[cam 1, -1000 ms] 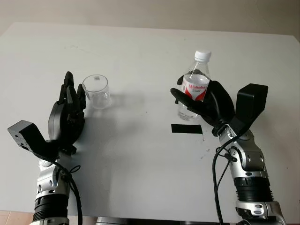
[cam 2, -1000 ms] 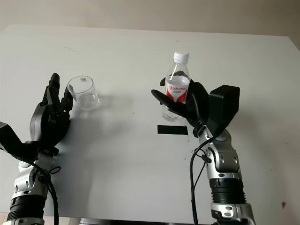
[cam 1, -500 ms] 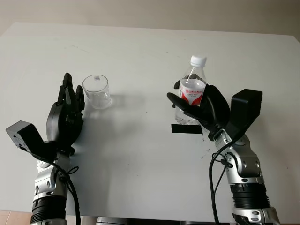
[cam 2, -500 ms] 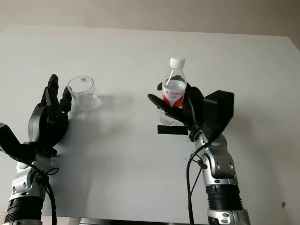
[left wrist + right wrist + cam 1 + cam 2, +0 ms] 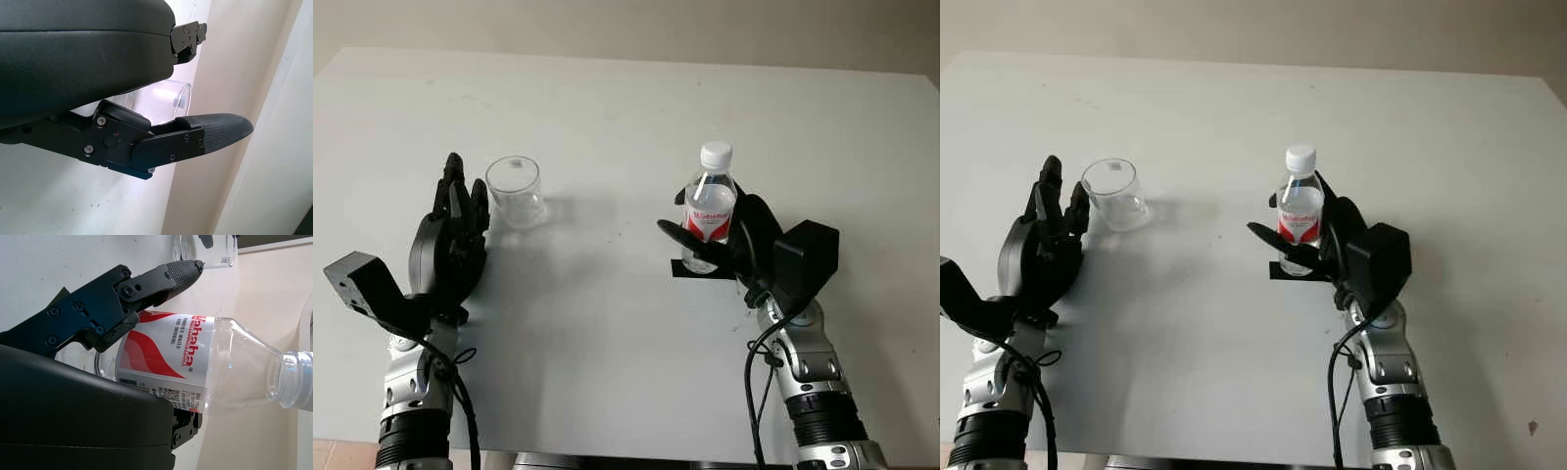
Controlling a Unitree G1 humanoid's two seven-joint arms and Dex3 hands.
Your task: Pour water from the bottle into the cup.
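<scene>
A clear water bottle (image 5: 710, 201) with a red and white label and a white cap (image 5: 716, 155) stands upright right of the table's middle. My right hand (image 5: 707, 238) is shut on it around the label, and its fingers (image 5: 146, 289) wrap the bottle (image 5: 195, 367) in the right wrist view. The bottle's base is at a black tape mark (image 5: 683, 271), partly hidden by the hand. An empty clear plastic cup (image 5: 515, 191) stands upright at the left. My left hand (image 5: 455, 230) is open just beside the cup, on its left, holding nothing. The cup's rim (image 5: 168, 98) shows past that hand's finger (image 5: 210, 132).
The white table (image 5: 607, 98) stretches far behind both objects. Its far edge meets a beige wall, and its front edge runs just below my forearms. A wide bare strip lies between cup and bottle.
My right hand has lowered the bottle from above the table down to the black tape mark. The left hand and the cup have stayed in place.
</scene>
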